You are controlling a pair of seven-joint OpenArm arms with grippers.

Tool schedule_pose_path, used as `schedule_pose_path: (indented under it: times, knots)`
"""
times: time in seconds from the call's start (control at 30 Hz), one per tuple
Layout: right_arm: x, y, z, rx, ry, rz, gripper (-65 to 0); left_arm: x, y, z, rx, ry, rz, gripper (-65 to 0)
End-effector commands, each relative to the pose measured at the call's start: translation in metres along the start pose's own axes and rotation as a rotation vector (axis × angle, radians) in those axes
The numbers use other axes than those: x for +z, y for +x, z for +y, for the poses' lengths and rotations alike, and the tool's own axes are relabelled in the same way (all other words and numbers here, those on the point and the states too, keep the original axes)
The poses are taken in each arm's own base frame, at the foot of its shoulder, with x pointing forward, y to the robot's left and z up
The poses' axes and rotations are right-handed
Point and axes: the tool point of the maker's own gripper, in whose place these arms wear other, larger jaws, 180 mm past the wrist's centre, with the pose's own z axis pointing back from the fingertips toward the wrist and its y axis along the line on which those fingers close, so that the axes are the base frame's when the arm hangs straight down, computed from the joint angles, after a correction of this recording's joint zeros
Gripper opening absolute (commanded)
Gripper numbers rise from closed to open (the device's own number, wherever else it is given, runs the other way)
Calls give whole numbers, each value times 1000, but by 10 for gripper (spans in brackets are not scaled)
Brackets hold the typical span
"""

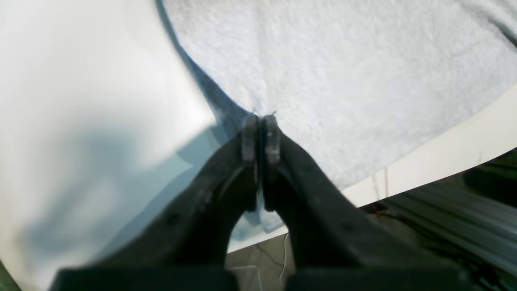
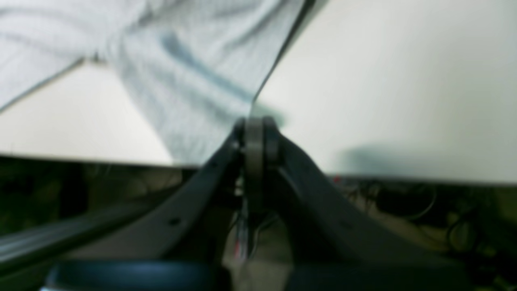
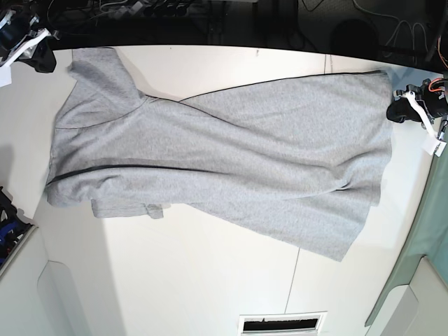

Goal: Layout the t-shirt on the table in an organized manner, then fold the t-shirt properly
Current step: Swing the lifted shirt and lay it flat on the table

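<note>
The light grey t-shirt (image 3: 231,161) lies spread lengthwise across the white table (image 3: 175,280), twisted, with a diagonal fold through its middle. At the right end my left gripper (image 3: 393,112) sits at the shirt's corner. In the left wrist view it (image 1: 260,121) is shut, with the edge of the t-shirt (image 1: 343,72) pinched at the fingertips over the table (image 1: 80,81). My right gripper (image 3: 50,64) is at the far-left sleeve. The blurred right wrist view shows it (image 2: 258,121) shut and empty, its tips clear of the t-shirt (image 2: 190,81), above the table (image 2: 383,81).
A thin dark seam line (image 3: 294,280) crosses the table, and a slotted vent (image 3: 280,323) sits at its near edge. Cables and dark equipment (image 3: 161,10) lie beyond the far edge. Both grippers are close to the table's edges (image 1: 424,169).
</note>
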Motion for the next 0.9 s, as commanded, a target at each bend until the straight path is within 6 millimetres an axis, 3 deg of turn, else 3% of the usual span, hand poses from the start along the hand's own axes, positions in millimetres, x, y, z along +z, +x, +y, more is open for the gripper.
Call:
schedule_pose_path:
  times: [0.0, 0.07, 0.13, 0.27, 0.33, 0.5, 0.63, 0.7, 0.8, 0.87]
  knots:
    - [2, 17, -8, 21, -28, -49, -557, 7, 15, 2, -17, 0, -37, -650]
    - [-5, 26, -20, -19, -77, -68, -400, 7, 16, 1, -11, -8, -44, -650]
    - [-15, 33, -29, -55, -91, -82, -337, 7, 16, 1, -10, -9, -44, -650]
    - [-45, 30, -42, -151, -79, -63, -338, 7, 16, 1, -11, -9, -43, -650]
    - [-61, 24, -39, -168, -40, -39, -338, 7, 15, 1, -11, -9, -43, -650]
    - [-92, 17, -17, -175, 35, 21, -338, 7, 15, 1, -11, -9, -43, -650]
    - [-104, 14, 8, -130, 93, 57, -340, 7, 15, 1, -13, -6, -40, -650]
    - [-107, 11, 15, -114, 111, 76, -387, 7, 14, 2, -16, -1, -37, -650]
    - [-106, 5, 19, -103, 119, 118, -624, 7, 12, 5, -27, 12, -24, -650]
    - [-103, 1, 20, -101, 122, 148, -650, 7, 11, 6, -34, 21, -16, -650]
